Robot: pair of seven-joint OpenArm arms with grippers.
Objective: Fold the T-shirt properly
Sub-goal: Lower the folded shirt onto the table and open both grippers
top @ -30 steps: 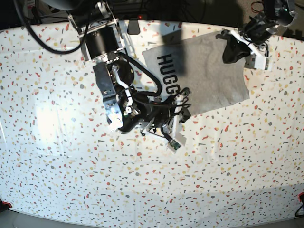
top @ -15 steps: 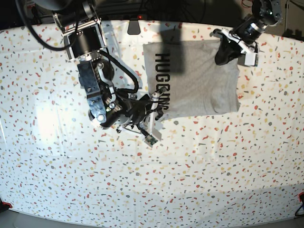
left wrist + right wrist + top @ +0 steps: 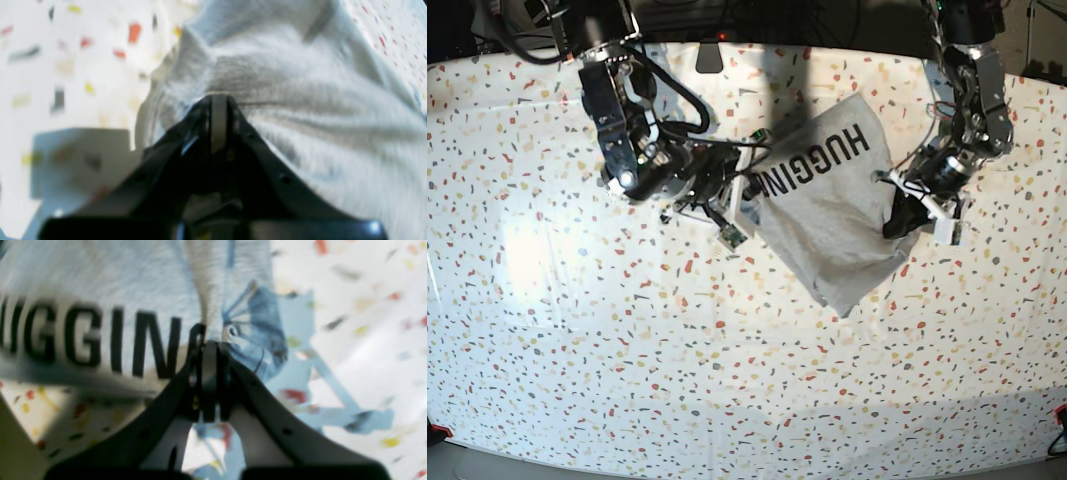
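Midway across the speckled table (image 3: pixel 577 350), the grey T-shirt (image 3: pixel 832 215) hangs stretched between two arms, its "HUGGING" lettering (image 3: pixel 812 160) facing up (letters blurred in the wrist view). Left gripper (image 3: pixel 905 218) is clamped on the shirt's plain edge; right gripper (image 3: pixel 749 195) pinches the corner beside the lettering.

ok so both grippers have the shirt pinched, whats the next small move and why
Probably draw the two grippers apart to pull the cloth taut. The T-shirt hangs skewed and bunched between the right gripper and the left gripper, both clamped on its edges, so it isn't flat enough to lay down.
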